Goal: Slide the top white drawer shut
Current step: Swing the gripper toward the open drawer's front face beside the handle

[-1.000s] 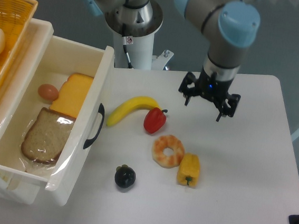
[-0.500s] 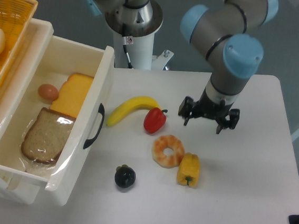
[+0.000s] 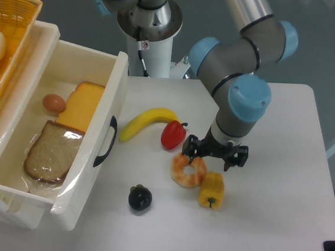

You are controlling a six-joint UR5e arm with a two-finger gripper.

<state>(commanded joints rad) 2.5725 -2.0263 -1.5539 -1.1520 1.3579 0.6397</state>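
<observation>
The top white drawer (image 3: 92, 148) stands pulled far out at the left, its front panel facing right with a black curved handle (image 3: 106, 141). Inside lie a bread slice (image 3: 50, 151), a cheese slice (image 3: 81, 106) and a brown egg (image 3: 54, 103). My gripper (image 3: 214, 157) is open and empty, well to the right of the drawer front, some way over the table above the doughnut and the yellow pepper (image 3: 212, 189).
A banana (image 3: 147, 122), a red pepper (image 3: 173, 135) and a dark plum (image 3: 139, 198) lie on the white table (image 3: 267, 200) between the drawer and my gripper. A yellow woven basket (image 3: 5, 50) sits at the upper left above the drawer.
My gripper has moved down and to the left, from the table's back right toward the doughnut and yellow pepper. The drawer and food items have not moved.
</observation>
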